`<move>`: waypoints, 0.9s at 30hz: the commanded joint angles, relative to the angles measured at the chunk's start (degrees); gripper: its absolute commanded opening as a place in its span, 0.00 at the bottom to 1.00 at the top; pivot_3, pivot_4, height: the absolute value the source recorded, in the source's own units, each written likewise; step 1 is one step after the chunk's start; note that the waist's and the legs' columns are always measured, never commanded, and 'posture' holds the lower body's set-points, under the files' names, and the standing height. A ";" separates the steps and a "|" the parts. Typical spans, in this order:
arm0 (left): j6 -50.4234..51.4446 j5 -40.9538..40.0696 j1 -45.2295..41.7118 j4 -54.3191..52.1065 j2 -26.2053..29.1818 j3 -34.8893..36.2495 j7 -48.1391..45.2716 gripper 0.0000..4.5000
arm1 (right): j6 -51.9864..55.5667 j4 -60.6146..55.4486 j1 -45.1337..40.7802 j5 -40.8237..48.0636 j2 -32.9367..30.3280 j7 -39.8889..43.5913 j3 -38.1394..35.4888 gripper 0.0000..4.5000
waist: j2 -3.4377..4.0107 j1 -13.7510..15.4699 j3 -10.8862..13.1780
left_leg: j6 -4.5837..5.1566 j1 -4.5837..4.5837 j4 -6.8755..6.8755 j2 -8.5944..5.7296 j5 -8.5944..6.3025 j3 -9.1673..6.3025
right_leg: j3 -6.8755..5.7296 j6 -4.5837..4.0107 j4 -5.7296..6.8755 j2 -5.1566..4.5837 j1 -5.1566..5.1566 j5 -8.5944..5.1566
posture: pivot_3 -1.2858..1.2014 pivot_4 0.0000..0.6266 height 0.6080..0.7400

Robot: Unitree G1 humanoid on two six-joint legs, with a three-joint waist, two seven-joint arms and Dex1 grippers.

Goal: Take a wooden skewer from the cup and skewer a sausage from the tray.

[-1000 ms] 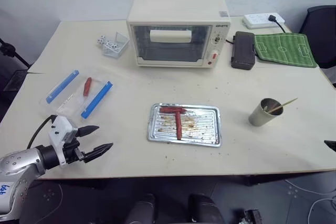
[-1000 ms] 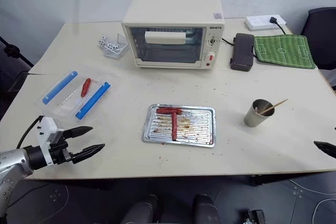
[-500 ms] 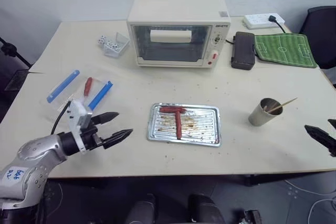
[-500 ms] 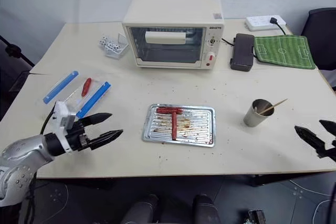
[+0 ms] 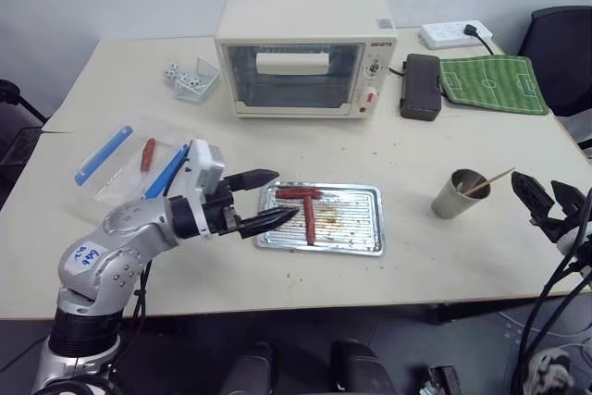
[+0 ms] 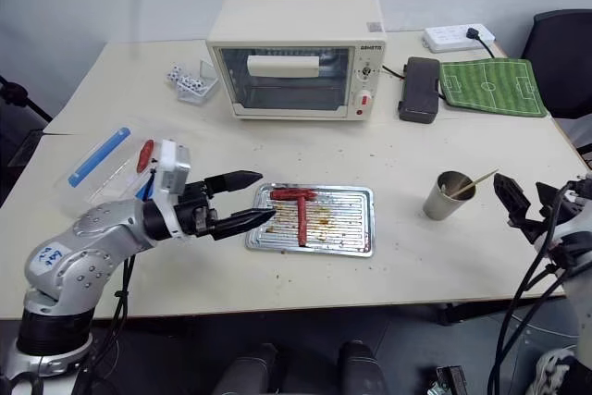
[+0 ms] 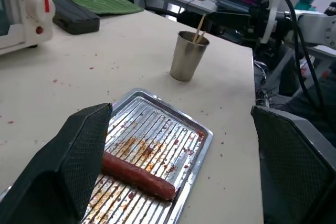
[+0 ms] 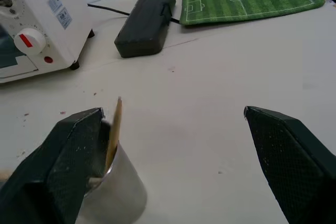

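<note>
Left gripper (image 5: 264,199) at tray (image 5: 356,242) left end, fingers spread, empty. Two sausages (image 5: 309,226) crossed in T on tray. Right gripper (image 5: 541,203) just beside cup (image 5: 452,199), fingers spread, empty; wooden skewer (image 5: 487,181) leaning in cup. Toaster oven (image 5: 301,51) on bench (image 5: 277,141): brand print too small to read.

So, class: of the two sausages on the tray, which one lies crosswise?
The sausage at the tray's far end, nearest the oven; the other sausage runs lengthwise beneath it, forming a T.
</note>
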 commanded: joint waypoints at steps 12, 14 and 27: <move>-2.92 2.42 -4.38 1.38 -2.11 -1.14 -0.29 1.00 | -0.66 -1.92 -2.43 3.88 0.59 -2.78 4.11 0.91 | -0.01 -0.02 0.00 | 0.32 0.00 0.01 -0.01 -0.10 0.03 | 0.00 0.03 0.02 0.01 -0.01 0.02 | 0.52 0.24 1.00; -2.77 2.42 -4.82 1.32 -2.42 -1.33 -0.23 1.00 | -1.32 -1.12 -3.02 3.82 0.91 -2.89 4.80 0.79 | -0.01 -0.01 0.00 | 0.31 0.00 0.02 -0.03 -0.10 0.03 | 0.01 0.03 0.02 0.02 -0.01 0.02 | 0.52 0.24 1.00; -2.71 2.82 -6.88 2.24 -3.11 -1.90 -0.45 1.00 | -2.90 -0.07 -3.41 4.40 0.78 -3.98 5.72 0.24 | -0.01 0.03 0.00 | 0.30 -0.01 0.03 -0.03 -0.09 0.04 | 0.01 0.04 0.02 0.04 -0.01 0.02 | 0.52 0.24 1.00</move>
